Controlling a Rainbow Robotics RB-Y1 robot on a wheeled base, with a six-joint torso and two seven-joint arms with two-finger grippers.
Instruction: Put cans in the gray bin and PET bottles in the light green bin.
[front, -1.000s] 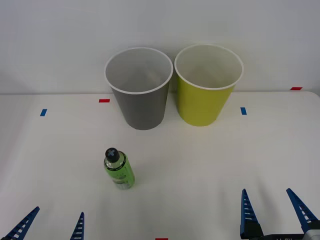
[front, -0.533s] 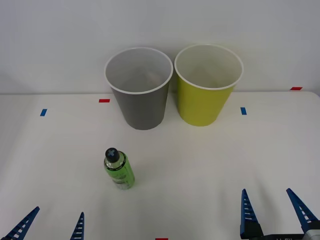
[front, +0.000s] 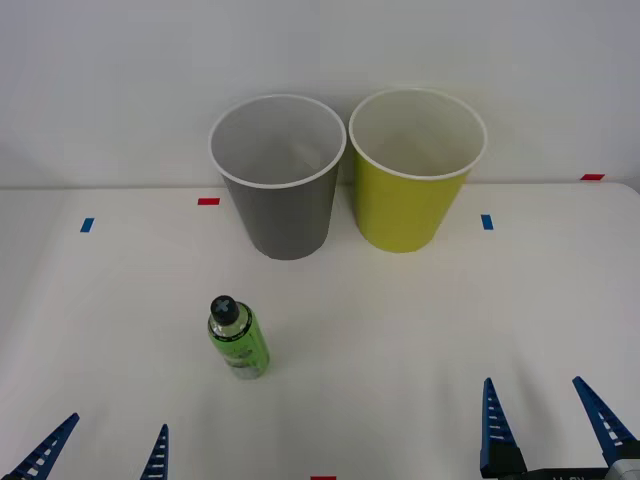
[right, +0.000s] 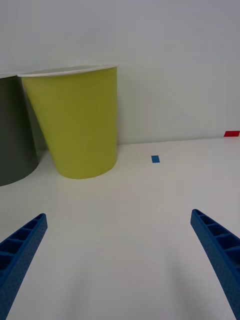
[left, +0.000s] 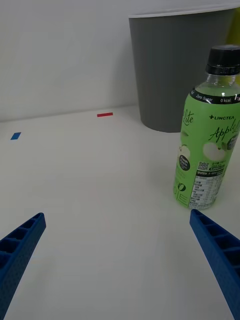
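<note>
Left gripper (front: 103, 455) is hanging spread and empty at 7 o'clock, right gripper (front: 548, 425) likewise at 5, while the bottle (front: 237, 338) is standing upright toward 2 from the left gripper, ungrasped, needing a reach, then transfer to the light green bin (front: 415, 170) at 1.

PET bottle (left: 207, 145) label: "LINGTEA", "Apple", "0 kcal"

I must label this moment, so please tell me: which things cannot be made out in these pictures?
- Gray bin bottom inside: front view, hidden by its own wall.
- Light green bin bottom inside: likewise.
- Bottle small label print: left wrist view, too small.
- Left gripper and right gripper, open: front view, bodies cut off by the edge.
</note>
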